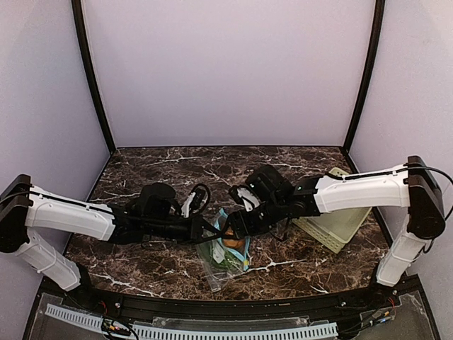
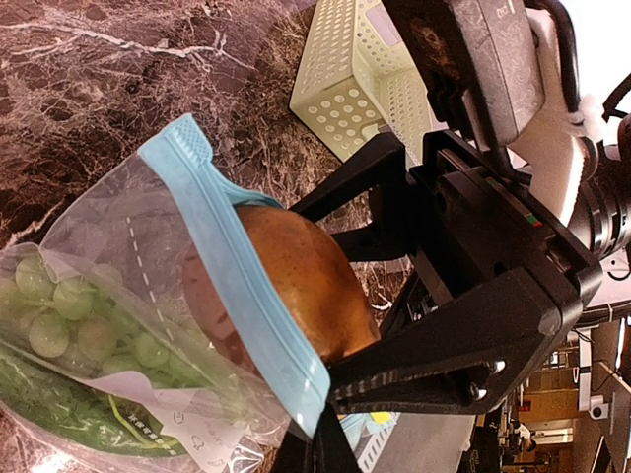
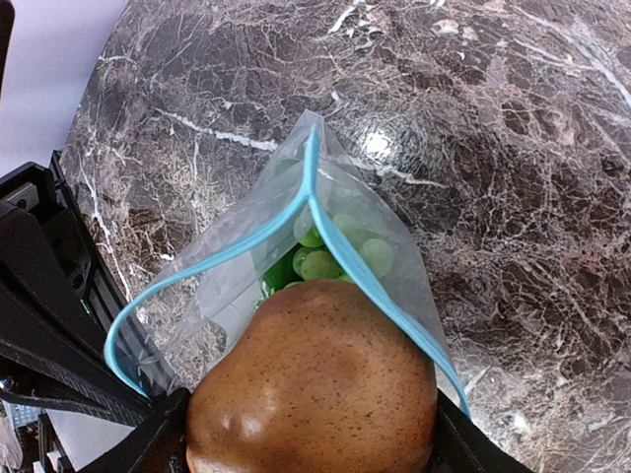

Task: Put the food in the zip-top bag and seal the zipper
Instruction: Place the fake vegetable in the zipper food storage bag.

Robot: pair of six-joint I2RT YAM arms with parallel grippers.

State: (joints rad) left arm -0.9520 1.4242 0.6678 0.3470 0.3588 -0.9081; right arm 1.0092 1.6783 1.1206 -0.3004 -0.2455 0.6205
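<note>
Presently, the right hand [image 1: 236,225] clamps the brown oval [image 3: 311,394] in the zip-top bag [image 2: 118,227] mouth. Left hand [image 1: 204,231], pressed together, pinches the zipper [image 3: 227,251].

Bench [image 1: 163,166]: dark brown marble-look top, white veining, glossy. Bright glare spot [image 3: 375,145] on the surface in right wrist view. Back wall [image 1: 226,71] plain pale lilac-white, evenly lit; left wall [image 1: 35,85] and right wall [image 1: 417,71] same. Two black posts [image 1: 92,78] rise at rear corners, leaning outward. Black rail [image 1: 233,304] along near edge, white slotted strip [image 1: 212,331] below it. Blurred room interior [image 2: 572,394] beyond the bench in left wrist view.
</note>
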